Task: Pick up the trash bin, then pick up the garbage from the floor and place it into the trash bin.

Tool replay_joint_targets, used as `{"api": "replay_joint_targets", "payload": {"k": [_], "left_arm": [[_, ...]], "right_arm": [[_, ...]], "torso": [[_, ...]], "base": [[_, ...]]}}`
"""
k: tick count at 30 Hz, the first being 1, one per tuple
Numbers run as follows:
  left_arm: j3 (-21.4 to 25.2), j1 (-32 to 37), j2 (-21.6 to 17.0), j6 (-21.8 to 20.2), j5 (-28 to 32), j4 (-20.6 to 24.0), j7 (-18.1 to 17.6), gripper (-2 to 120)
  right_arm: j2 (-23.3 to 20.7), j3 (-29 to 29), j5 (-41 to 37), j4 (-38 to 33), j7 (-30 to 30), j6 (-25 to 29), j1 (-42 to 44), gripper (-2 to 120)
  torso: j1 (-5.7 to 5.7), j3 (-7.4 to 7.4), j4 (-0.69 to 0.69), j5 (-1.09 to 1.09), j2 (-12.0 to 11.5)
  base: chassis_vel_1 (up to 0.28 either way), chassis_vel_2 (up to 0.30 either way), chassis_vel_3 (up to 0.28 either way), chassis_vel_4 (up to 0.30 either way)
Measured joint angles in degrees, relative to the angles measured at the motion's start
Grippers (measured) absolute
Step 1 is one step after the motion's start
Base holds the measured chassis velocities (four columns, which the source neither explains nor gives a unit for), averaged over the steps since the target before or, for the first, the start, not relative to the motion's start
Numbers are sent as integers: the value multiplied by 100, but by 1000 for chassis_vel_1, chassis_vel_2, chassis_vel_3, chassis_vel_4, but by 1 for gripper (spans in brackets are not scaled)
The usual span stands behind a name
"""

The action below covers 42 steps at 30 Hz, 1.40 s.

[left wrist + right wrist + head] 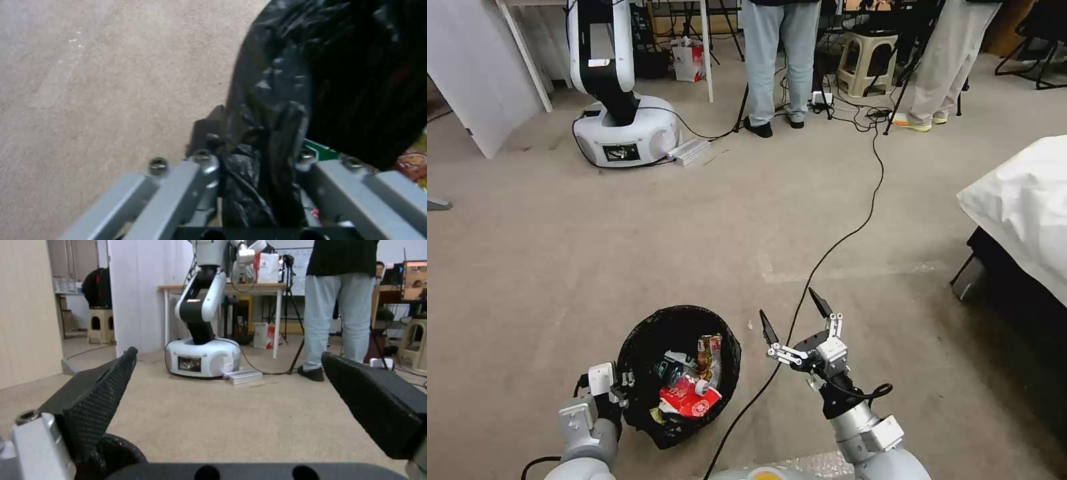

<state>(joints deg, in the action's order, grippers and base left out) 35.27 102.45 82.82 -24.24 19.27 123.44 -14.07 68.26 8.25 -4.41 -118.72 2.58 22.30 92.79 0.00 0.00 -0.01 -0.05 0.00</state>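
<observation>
The trash bin [644,337], a round bucket with a black bag liner over its rim, is low in the head view, left of centre. Garbage lies inside it: a red wrapper [689,402], a yellow and red wrapper [710,355] and other small pieces. My left gripper [619,389] is opening at the bin's near left rim. In the left wrist view its fingers [290,117] are on either side of the black liner [347,83]. My right gripper [794,315] hangs open to the right of the bin with nothing between its fingers. In the right wrist view, the open right gripper [229,353] faces the room.
A black cable [840,243] runs across the carpet from the back, passing beside my right gripper. Another robot's white base [624,133] stands at the back left. A bed with a white sheet [1020,200] is on the right. People and a stool [867,60] stand at the back.
</observation>
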Motion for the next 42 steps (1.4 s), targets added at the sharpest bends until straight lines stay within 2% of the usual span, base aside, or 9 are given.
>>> {"api": "replay_joint_targets", "payload": {"k": [3, 6, 12, 13, 21, 34, 36, 40, 42], "left_arm": [[23, -33, -20, 8, 25, 46, 0, 30], [33, -53, -53, 11, 74, 100, -3, 48], [32, -68, -66, 23, 83, 157, -5, 64], [31, -75, -74, 28, 83, 218, -5, 74], [84, -72, -131, 56, 55, 526, 4, 97], [70, 364, -102, 787, -716, 936, 428, 99], [69, 507, -63, 1171, -1187, 1065, 656, 99], [27, 614, -21, 1455, -1518, 1115, 779, 100], [-40, 721, 50, 1801, -1772, 1118, 843, 100]], "right_arm": [[0, 2, 13, -6, -6, 4, 22, 100], [11, 2, 44, -6, -9, 15, 51, 100], [18, 2, 59, -7, -15, 20, 80, 100], [18, 9, 63, -13, -18, 21, 86, 100], [31, 34, 72, -34, -23, 21, 110, 100], [64, 213, 36, -252, 331, -205, 142, 100], [91, 303, 17, -386, 479, -328, 182, 100], [118, 349, 13, -480, 616, -455, 208, 100], [194, 408, 27, -565, 843, -613, 234, 100]], "torso": [[0, 0, 0, 2, 0], [0, 0, 1, 4, 0], [0, 0, 1, 5, 0], [0, 0, 1, 4, 0], [0, 0, 1, 5, 0], [0, 0, 2, 5, 0], [0, 0, 2, 5, 0], [0, 0, 1, 5, 0], [0, 0, 2, 5, 0]], "base": [[0, 0, 0, 0], [0, 0, 0, 0], [0, 0, 0, 0], [0, 0, 0, 0], [0, 0, 0, 0], [0, 0, 0, 0], [0, 0, 0, 0], [0, 0, 0, 0], [0, 0, 0, 0]]}}
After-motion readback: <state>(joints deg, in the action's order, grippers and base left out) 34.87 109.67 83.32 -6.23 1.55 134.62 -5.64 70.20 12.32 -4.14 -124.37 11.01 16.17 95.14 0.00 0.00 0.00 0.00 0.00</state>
